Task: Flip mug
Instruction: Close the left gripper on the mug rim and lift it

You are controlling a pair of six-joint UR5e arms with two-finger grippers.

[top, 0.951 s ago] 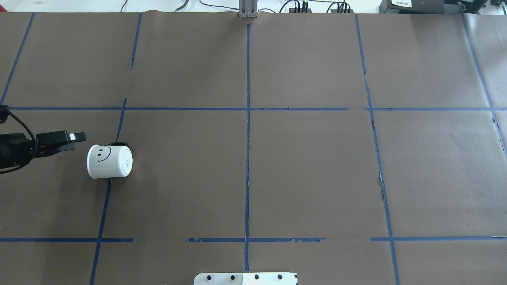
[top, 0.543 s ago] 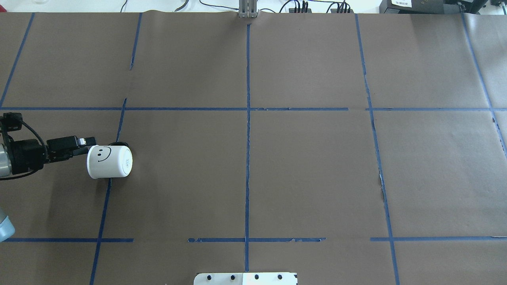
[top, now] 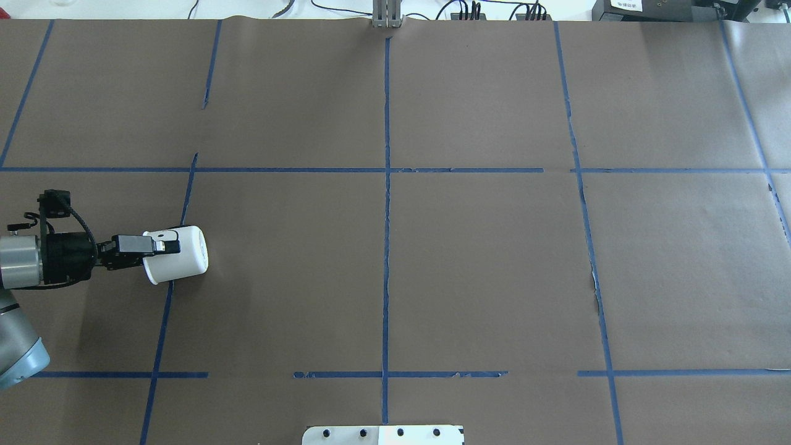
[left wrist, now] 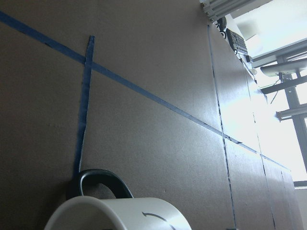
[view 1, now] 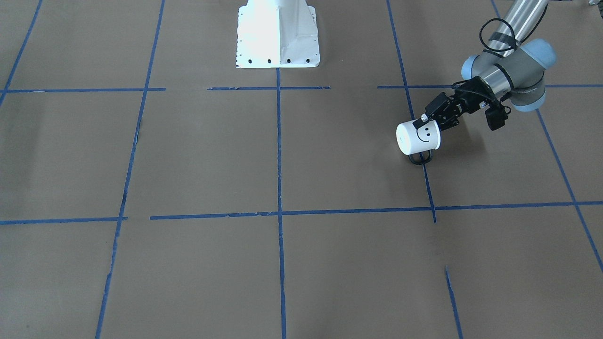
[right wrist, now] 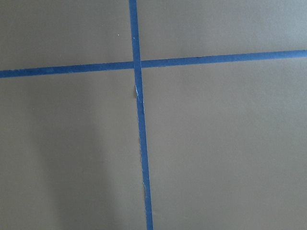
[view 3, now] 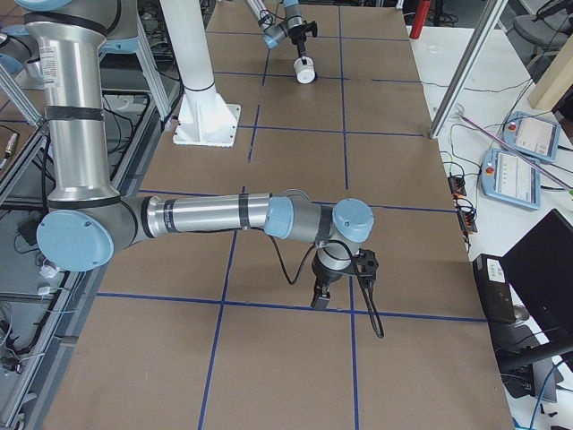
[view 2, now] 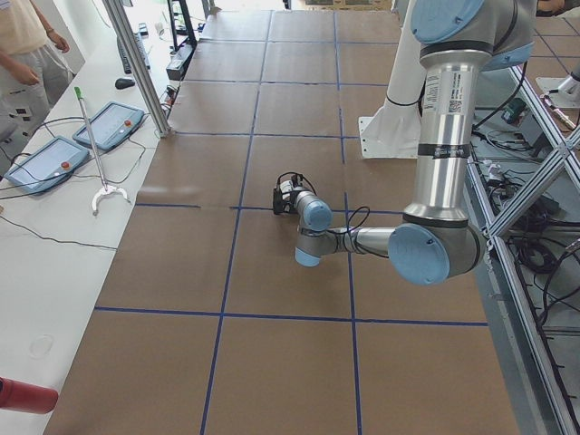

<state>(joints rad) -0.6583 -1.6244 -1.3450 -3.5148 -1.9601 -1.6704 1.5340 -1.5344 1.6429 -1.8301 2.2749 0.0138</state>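
The white mug [top: 182,259] lies on its side at the table's left, its rim towards my left arm and its base to the right. In the front view the mug [view 1: 417,139] shows its smiley face, and its black handle [view 1: 420,158] rests on the table. My left gripper [top: 162,250] is closing and straddles the mug's wall at the rim. One finger [top: 151,243] lies over the outer wall; the other is hidden inside. The left wrist view shows the mug's rim [left wrist: 115,213]. My right gripper [view 3: 320,300] hangs over bare table far to the right; I cannot tell its state.
The table is covered in brown paper with a grid of blue tape lines [top: 386,247]. The robot's white base plate [top: 383,434] sits at the near edge. A side bench with control tablets [view 2: 109,125] and a person stand beyond the far edge.
My left gripper has moved right, from beside the mug to over its rim, with the upper finger now beside the smiley face. The mug has turned slightly.
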